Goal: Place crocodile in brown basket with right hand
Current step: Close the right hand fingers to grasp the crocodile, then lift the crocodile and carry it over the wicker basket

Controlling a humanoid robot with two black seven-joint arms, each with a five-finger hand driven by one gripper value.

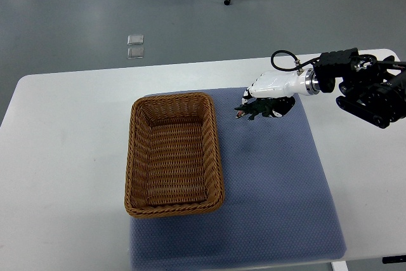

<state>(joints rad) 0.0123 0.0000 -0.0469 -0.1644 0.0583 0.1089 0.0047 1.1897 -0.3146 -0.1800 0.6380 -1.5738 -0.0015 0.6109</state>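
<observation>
- A white table (63,157) fills most of the top view, and a blue-gray mat (279,176) lies in the middle of it.
- The brown basket (216,150) sits on the left side of the mat. Its long sides run from the near edge toward the far edge of the table. There is nothing inside it.
- The crocodile (255,112) is a small dark green toy. It is by the far edge of the mat, just to the right of the basket's far right corner, and it does not touch the basket.
- The right hand (269,85) is white. Its black arm comes in from the right edge, over the far right corner of the table.
- The hand is right over the crocodile and looks like it touches the toy's back.
- I cannot tell if the hand is gripping the crocodile or is just open above it.
- A dark shadow lies on the mat under the hand.
- On the gray floor past the far edge of the table are two small clear squares (135,46).
</observation>
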